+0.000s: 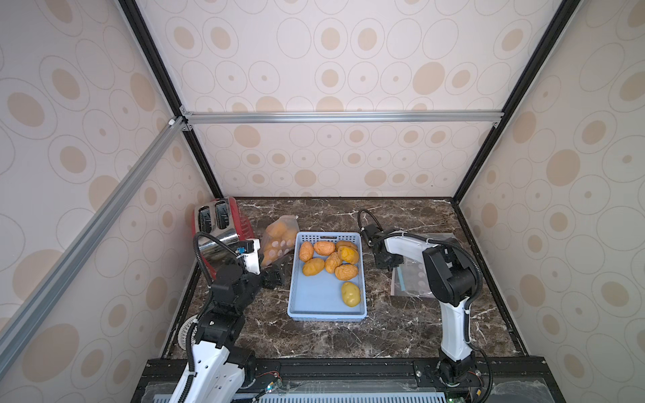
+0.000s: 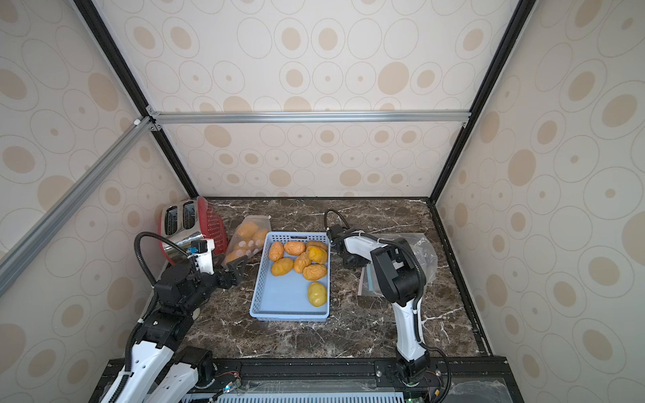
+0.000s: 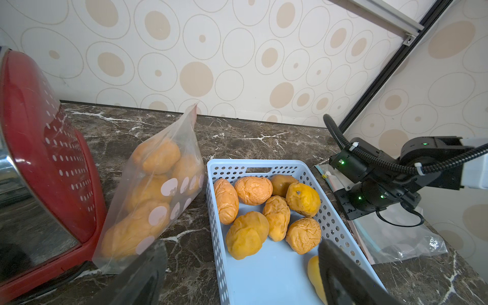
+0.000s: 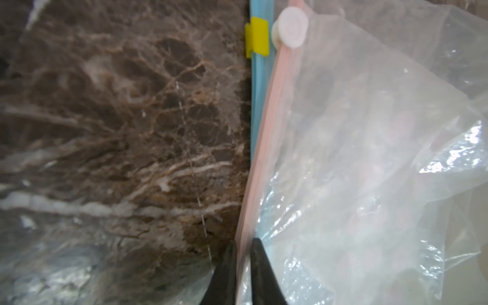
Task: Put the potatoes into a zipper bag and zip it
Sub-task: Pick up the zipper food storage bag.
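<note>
Zipper bag [image 4: 356, 158] (blurred), pinched by right gripper [image 4: 244, 241]

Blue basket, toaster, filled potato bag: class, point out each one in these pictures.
Blue basket [image 1: 326, 315]: a top view, its near rim.
Toaster [image 1: 213, 217]: a top view, its top between the slots.
Filled potato bag [image 3: 148, 200]: left wrist view, its clear front.

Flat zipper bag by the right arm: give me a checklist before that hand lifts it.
1. Right hand shut on the flat bag's pink zipper strip: ok.
2. White slider away from the grip: ok.
3. Only that bag pinched, not the blue strip beside it: cannot tell.
4. Bag mouth open for loading: cannot tell.
5. Left hand open, holding nothing: ok.
6. Potatoes loose in the blue basket: ok.
</note>
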